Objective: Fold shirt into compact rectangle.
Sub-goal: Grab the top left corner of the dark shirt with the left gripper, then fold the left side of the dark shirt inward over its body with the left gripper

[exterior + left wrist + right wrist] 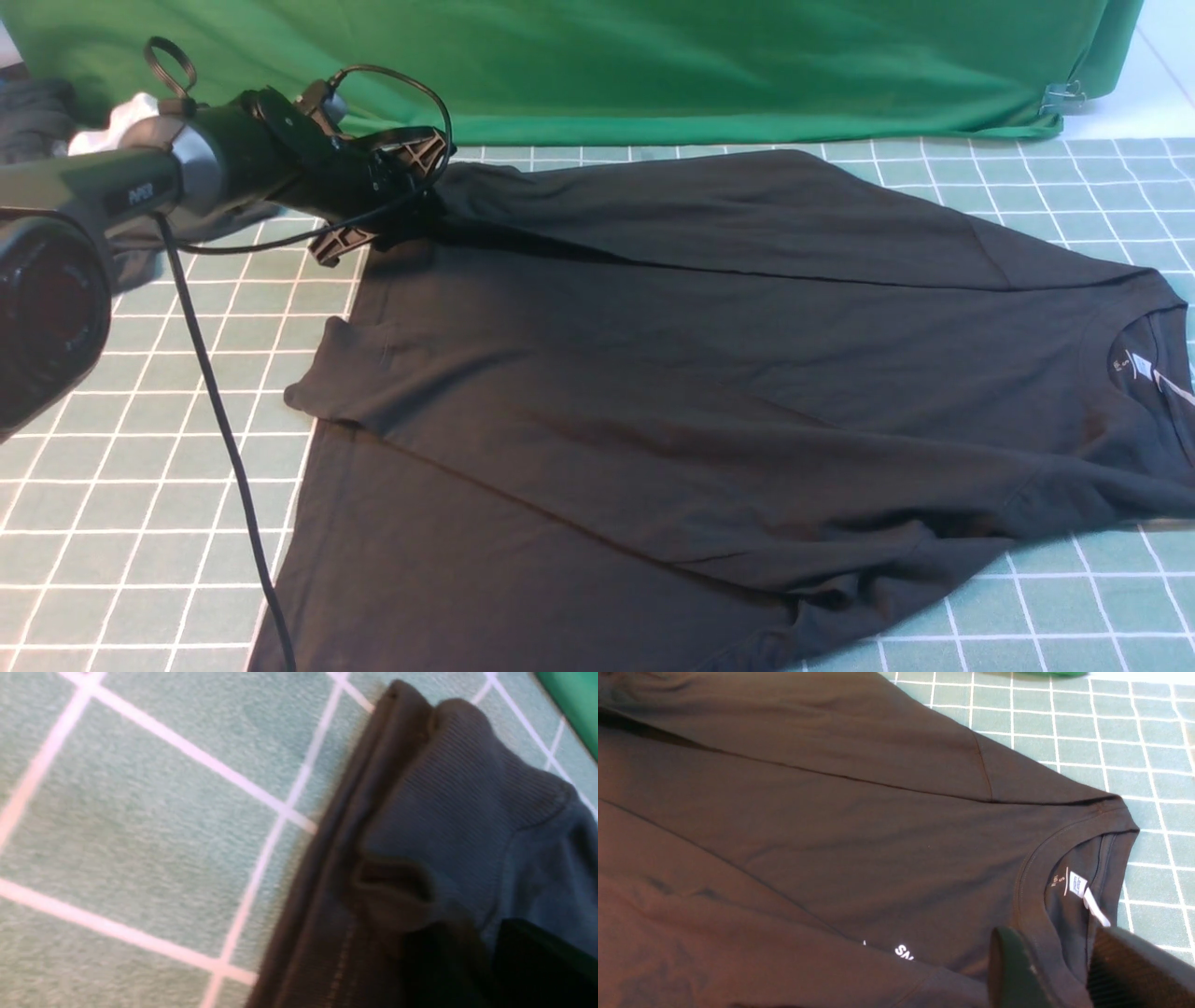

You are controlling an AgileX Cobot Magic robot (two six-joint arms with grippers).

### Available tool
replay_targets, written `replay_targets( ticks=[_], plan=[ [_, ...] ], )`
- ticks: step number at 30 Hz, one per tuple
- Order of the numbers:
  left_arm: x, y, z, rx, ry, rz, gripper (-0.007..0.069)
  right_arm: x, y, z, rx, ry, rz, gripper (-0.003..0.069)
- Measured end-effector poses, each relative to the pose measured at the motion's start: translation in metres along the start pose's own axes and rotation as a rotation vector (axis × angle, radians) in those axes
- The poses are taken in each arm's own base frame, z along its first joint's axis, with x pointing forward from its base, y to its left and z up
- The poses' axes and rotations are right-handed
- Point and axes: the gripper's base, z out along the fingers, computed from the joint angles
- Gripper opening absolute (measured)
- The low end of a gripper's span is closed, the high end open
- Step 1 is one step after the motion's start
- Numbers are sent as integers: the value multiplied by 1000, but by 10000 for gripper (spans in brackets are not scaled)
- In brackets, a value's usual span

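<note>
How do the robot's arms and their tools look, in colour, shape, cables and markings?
The left arm is a dark grey tube with white lettering and a grey ring; its black tool has lattice-patterned fingers, and black cables loop around it and hang down. Of the right tool only two dark fingers show, one smooth, one ribbed.

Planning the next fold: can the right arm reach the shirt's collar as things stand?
Probably yes: the right gripper hangs open well above the collar of the shirt, and nothing lies over it.
</note>
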Motion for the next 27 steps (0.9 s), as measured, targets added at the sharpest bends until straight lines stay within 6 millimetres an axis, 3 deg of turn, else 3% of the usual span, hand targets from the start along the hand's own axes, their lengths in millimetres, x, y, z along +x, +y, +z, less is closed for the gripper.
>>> replay_targets(
  ticks=[3,8,11,12,13,14,17,19,23,26,27],
  plan=[
    [0,0,0,-1,1,3,19,0,0,0,0,-1,0,237],
    [-1,-5,-10,-2,21,29,7,0,0,0,0,-1,0,239],
    [-11,-25,-43,23,-7,81,5,0,0,0,0,-1,0,239],
    [-12,-27,-45,25,-10,86,5,0,0,0,0,-1,0,239],
    [-18,-40,-69,37,-30,128,5,0,0,0,0,-1,0,239],
    [-20,-43,-75,43,-37,135,4,0,0,0,0,-1,0,239],
    [-25,-62,-123,34,-36,243,3,0,0,0,0,-1,0,239],
    [-21,-66,-143,-3,16,308,3,0,0,0,0,0,0,239],
    [-5,-56,-171,-137,188,396,7,0,0,0,0,2,0,239],
    [14,-38,-171,-204,288,374,8,0,0,0,0,2,-2,239],
    [28,-23,-165,-239,348,356,11,0,0,0,0,2,-3,239]
  ],
)
